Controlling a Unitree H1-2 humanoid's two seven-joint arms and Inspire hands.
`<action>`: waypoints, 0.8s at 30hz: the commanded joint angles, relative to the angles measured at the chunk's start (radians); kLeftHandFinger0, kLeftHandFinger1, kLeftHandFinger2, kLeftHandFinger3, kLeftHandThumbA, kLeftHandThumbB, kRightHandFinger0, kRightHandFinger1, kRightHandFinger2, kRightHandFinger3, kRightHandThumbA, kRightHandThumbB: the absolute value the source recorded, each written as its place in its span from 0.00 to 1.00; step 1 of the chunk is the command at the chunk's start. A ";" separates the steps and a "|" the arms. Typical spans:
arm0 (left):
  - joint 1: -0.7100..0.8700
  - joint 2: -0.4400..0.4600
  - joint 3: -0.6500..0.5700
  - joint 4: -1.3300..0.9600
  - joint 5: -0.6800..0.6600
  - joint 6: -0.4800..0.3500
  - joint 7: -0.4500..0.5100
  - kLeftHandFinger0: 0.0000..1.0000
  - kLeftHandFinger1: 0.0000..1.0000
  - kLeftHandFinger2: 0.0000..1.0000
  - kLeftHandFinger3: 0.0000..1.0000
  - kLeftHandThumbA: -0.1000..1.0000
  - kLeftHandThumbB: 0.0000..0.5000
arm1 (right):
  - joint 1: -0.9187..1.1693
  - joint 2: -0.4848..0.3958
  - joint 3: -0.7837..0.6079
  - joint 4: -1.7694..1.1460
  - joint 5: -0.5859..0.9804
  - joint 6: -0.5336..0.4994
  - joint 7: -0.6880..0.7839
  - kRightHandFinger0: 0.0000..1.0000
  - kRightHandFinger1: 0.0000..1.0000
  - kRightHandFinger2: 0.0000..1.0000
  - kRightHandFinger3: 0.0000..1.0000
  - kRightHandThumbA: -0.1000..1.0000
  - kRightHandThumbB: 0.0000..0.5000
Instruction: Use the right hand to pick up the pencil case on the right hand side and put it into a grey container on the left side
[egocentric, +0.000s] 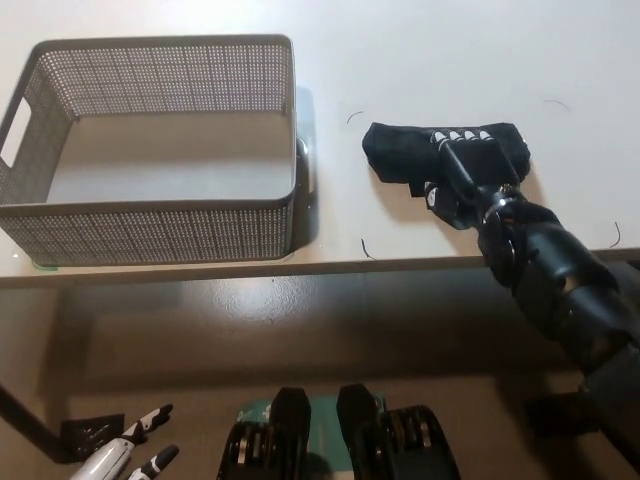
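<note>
one black pencil case (400, 158) lying on the pale surface (450, 60) right of centre in the frame, long axis running left to right, left end tilted slightly toward the upper left, right end showing past the hand. black right hand (468, 172) draped over the case's right half, fingers (462, 140) curled across its top edge, gripping the pencil case, with the case seemingly flat on the surface. black arm trailing off toward the lower right corner. one grey container (150, 230), perforated walls, standing in the upper left of the frame, well apart from the case. white left hand (125, 458) hanging low in the lower left corner, below the surface edge, fingers spread, holding nothing.
</note>
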 joint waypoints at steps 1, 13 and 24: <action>-0.007 0.033 -0.001 -0.029 -0.001 -0.022 -0.017 1.00 1.00 1.00 1.00 1.00 0.85 | 0.018 0.015 -0.018 0.004 0.021 -0.137 -0.109 0.00 0.35 0.80 0.80 0.00 0.29; -0.003 0.030 0.003 -0.015 0.005 -0.016 -0.015 1.00 1.00 1.00 1.00 1.00 0.89 | -0.016 -0.036 -0.159 -0.224 0.070 -0.247 -0.197 0.00 0.35 0.75 0.83 0.00 0.32; 0.007 0.028 -0.001 -0.005 0.005 -0.008 -0.024 1.00 1.00 1.00 1.00 1.00 0.88 | 0.016 -0.069 -0.254 -0.643 0.083 -0.180 -0.056 0.00 0.30 0.67 0.75 0.00 0.27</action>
